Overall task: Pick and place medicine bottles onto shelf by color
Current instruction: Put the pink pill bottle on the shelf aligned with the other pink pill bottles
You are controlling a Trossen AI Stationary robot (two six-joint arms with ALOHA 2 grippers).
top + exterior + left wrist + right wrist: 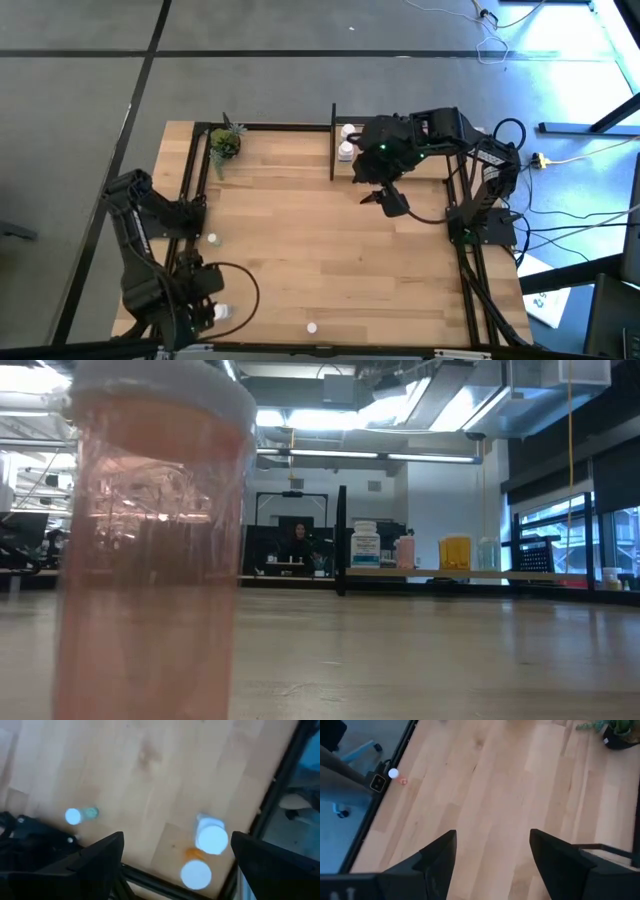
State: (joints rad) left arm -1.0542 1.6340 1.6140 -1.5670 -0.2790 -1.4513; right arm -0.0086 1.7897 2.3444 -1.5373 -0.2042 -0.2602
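My left gripper (176, 851) hangs open over the table's near left corner, pointing down. Below it a white bottle (212, 838) and an orange bottle (195, 873) stand side by side, and a pale green bottle (76, 815) stands farther off. None of them is touched. A pink bottle (150, 550) stands by the near edge, right in front of the low camera. My right gripper (386, 199) hangs open and empty above the table beside the shelf (470, 572) at the far right. On the shelf stand white (366, 545), pink (405, 550), orange (455, 552) and pale green bottles (487, 552).
A small potted plant (224, 143) stands at the table's far left corner. A black frame (192, 180) runs round the tabletop, with an upright post (333, 140) at the shelf's left end. Bare wood (330, 240) lies between the arms.
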